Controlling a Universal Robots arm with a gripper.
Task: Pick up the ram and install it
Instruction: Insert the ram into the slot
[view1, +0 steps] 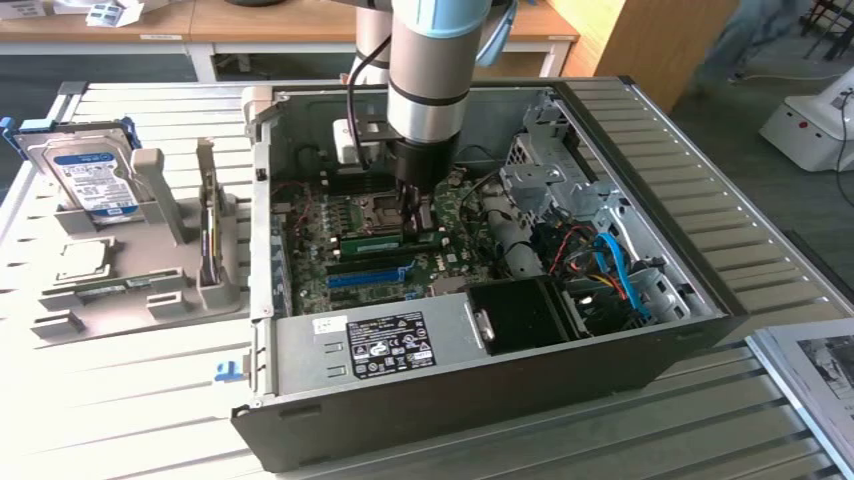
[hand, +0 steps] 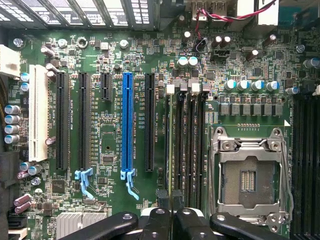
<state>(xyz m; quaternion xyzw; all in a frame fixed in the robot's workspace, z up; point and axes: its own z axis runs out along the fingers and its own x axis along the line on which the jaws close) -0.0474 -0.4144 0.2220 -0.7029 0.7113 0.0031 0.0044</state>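
We see the arm (view1: 434, 70) reaching straight down into the open computer case (view1: 667, 330), which lies on its side on the slatted table (view1: 134, 400). The gripper (view1: 424, 222) sits low over the motherboard (hand: 107, 145), just to the exterior view's right of the empty processor socket (view1: 376, 213). Much of it is hidden behind the arm's own body.

From the wrist, the gripper (hand: 172, 198) is drawn in narrow. Its black fingers (hand: 161, 215) are pinched on the top edge of the ram (hand: 172, 150). There we see the ram only edge-on, as a thin pale yellow-green line over the memory slot farthest from the socket (hand: 247, 175), so its chips and label are hidden.

In the exterior view the ram (view1: 384, 243) shows as a green strip standing on edge below the gripper, on the near side of the socket. Its right end is covered by the fingers. We cannot tell whether it is pressed fully into the slot or only resting in it.

The blue slot (view1: 363, 277) lies just nearer than the ram. On the exterior view's left, well apart from the case, a hard drive (view1: 94, 178) stands upright in a grey holder (view1: 147, 290). Its upper corners are plainly visible.
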